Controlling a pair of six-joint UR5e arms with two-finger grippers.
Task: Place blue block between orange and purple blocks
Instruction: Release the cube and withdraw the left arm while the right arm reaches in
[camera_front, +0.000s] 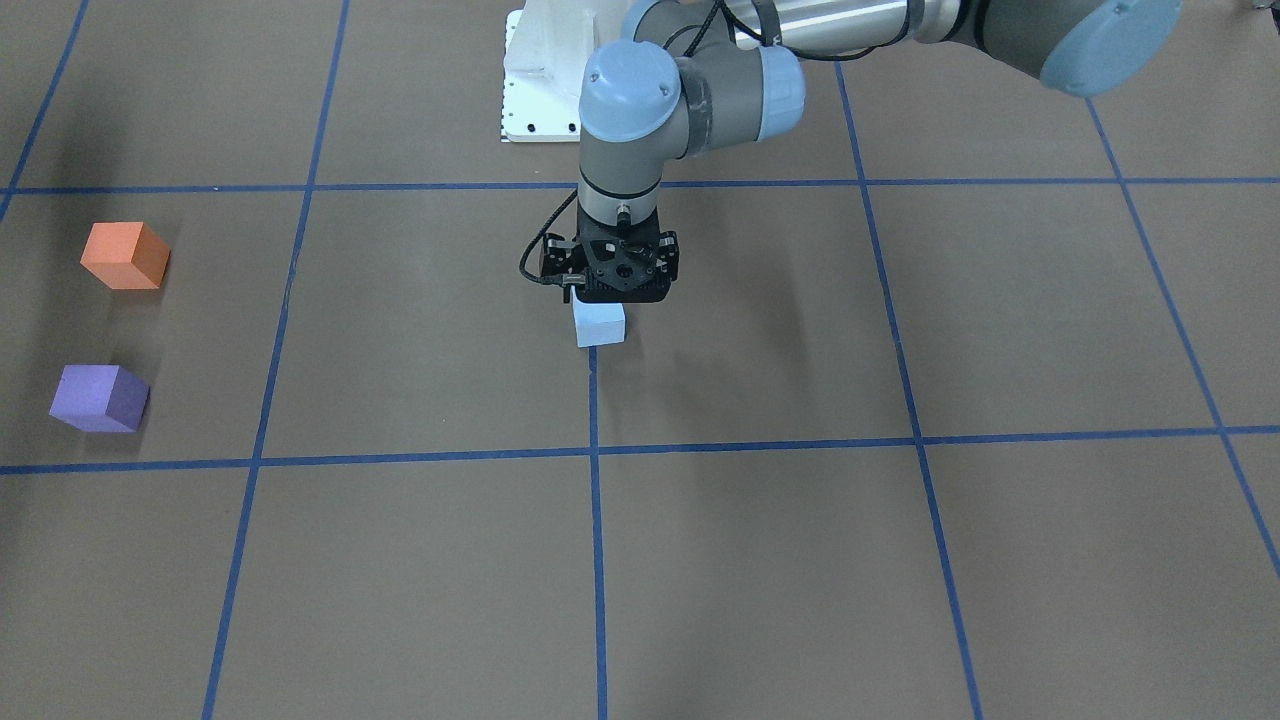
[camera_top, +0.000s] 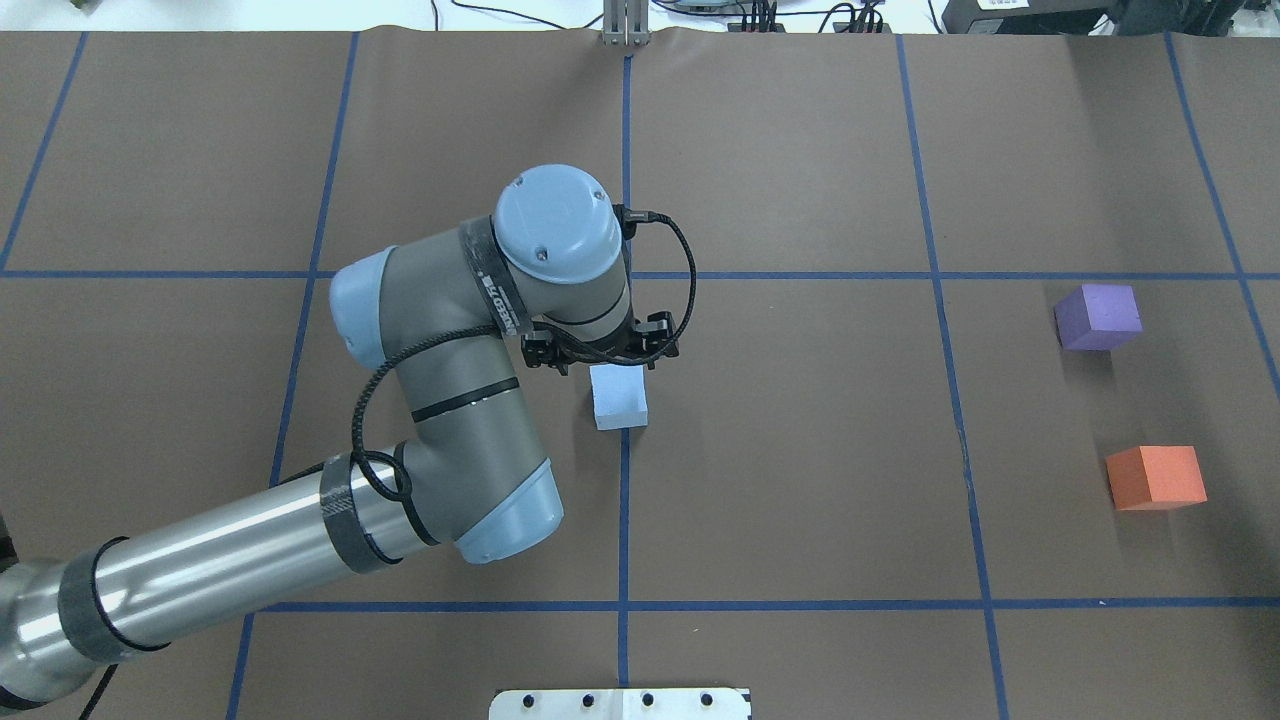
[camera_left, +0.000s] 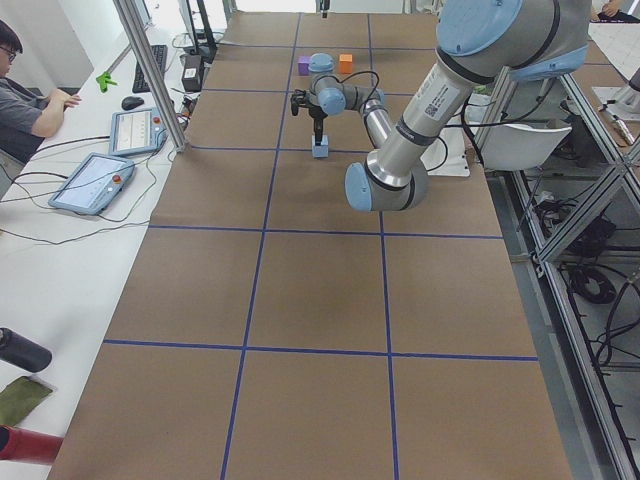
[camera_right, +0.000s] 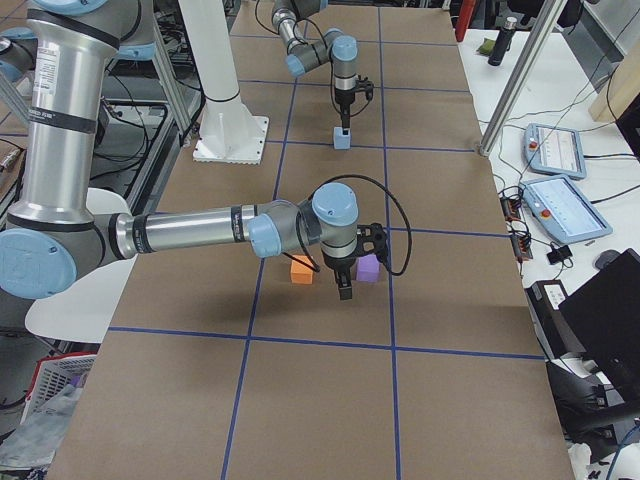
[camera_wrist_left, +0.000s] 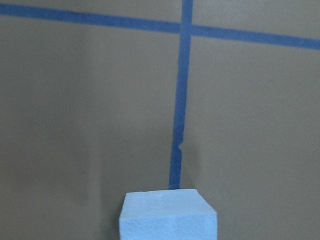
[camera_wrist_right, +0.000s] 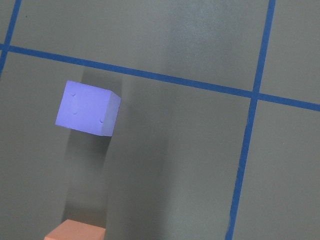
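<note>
Barely begun: blue block (camera_front: 600, 324) seen at centre of bench (camera_front: 760, 560) under left claw (camera_front: 608, 300), claw open, not gripping. Gap between orange block (camera_front: 125, 256) and purple block (camera_front: 100, 398) unfilled. Right claw (camera_right: 344, 290) likewise open.

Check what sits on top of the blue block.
The left gripper hangs directly over the blue block, its body covering the block's top edge. The jaws are open and do not clamp it.

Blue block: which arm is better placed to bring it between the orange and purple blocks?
Right. The left gripper sits directly over the blue block. The right arm is by the orange and purple blocks, where the blue one must go.
</note>
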